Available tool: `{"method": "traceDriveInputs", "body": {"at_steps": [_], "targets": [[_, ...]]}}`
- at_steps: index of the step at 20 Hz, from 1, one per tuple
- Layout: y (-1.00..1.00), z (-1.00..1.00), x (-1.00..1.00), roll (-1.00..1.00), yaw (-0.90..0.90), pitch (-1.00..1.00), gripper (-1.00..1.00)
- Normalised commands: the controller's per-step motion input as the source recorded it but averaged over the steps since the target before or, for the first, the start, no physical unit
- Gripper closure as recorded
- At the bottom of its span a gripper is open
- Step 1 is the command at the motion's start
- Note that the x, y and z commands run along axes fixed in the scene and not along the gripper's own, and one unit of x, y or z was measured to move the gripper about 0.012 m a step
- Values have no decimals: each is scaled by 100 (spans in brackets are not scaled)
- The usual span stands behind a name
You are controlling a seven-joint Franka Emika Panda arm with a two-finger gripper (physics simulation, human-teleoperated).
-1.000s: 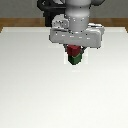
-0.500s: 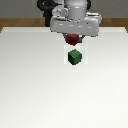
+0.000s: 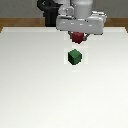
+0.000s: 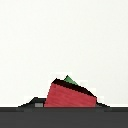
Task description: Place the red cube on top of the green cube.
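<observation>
Holding red cube (image 3: 77,37) aloft, apparently tilted, gripper (image 3: 78,39) above green cube (image 3: 75,56)

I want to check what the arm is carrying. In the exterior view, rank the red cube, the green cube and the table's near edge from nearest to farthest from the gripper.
1. The red cube, between the fingers of the gripper.
2. The green cube, on the table just below.
3. The near edge of the table, at the picture's bottom.

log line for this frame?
phase: carry | gripper: shut on red cube, lifted | green cube: on table, apart | stack: not done
</observation>
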Motion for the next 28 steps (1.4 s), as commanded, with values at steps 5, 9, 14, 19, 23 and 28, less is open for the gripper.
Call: {"method": "traceDriveInputs", "body": {"at_steps": [5, 9, 14, 19, 23, 28], "targets": [[-20, -20, 0, 0, 0, 0, 100], [0, -50, 0, 0, 0, 0, 100], [0, -60, 0, 0, 0, 0, 100], [0, 0, 0, 0, 0, 0, -100], [0, 0, 0, 0, 0, 0, -100], [0, 0, 0, 0, 0, 0, -100]]}}
